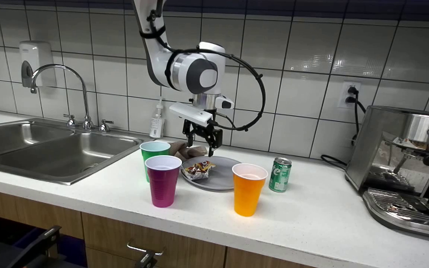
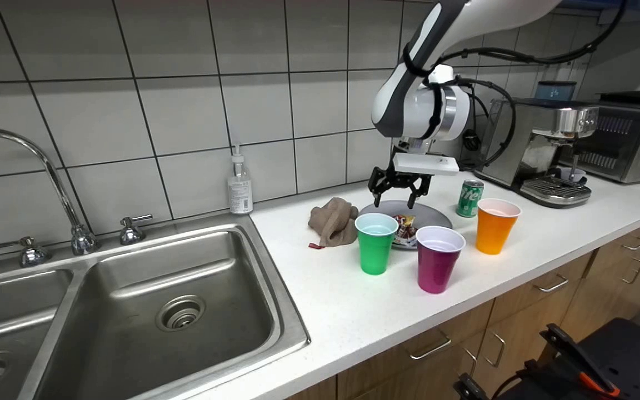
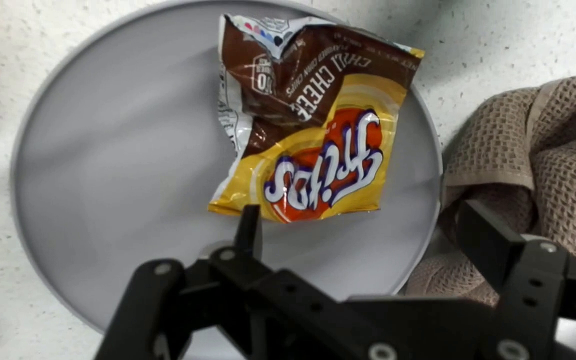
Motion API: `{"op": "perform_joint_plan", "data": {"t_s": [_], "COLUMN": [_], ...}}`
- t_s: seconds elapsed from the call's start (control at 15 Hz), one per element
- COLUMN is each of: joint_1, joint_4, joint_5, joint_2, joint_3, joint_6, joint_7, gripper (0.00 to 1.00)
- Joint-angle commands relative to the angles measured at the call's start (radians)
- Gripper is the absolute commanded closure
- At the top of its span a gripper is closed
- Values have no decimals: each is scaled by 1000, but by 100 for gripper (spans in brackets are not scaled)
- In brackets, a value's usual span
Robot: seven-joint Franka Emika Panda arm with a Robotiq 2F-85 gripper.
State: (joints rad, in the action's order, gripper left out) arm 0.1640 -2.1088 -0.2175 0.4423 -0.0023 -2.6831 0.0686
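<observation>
Fritos Chili Cheese bag [image 3: 313, 125] crumpled on gray plate [image 3: 113, 165], toward plate's 2 o'clock in wrist view; brown waffle-weave cloth [image 3: 563, 145] beside plate at 3. Gripper [image 1: 200, 149] above plate, spread wide. In an exterior view: orange cup [image 1: 249, 193] at plate's 4 o'clock, green soda can [image 1: 280, 175] at 3.

Arm [image 1: 184, 69], white with grey caps, slants in from the top edge in both exterior views, sharply bent above the wrist [image 1: 205, 100]. Flat white housing [image 1: 191, 114] juts off it. Black pincer [image 1: 200, 149] points down; fingers [image 3: 249, 232] spread wide apart, both in wrist view.
</observation>
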Motion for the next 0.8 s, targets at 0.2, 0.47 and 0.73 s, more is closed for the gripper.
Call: {"op": "perform_joint_plan", "data": {"t_s": [0.2,0.47,0.73], "joint_1": [-36,-43,-52], "joint_4": [-55,-60,-59], "joint_5": [68,74,79], "joint_2": [-36,-26,-13], "joint_3": [-36,-39,-46], "joint_6": [5,5,0], "joint_7": [-30,-35,-51], "gripper": [0,0,0]}}
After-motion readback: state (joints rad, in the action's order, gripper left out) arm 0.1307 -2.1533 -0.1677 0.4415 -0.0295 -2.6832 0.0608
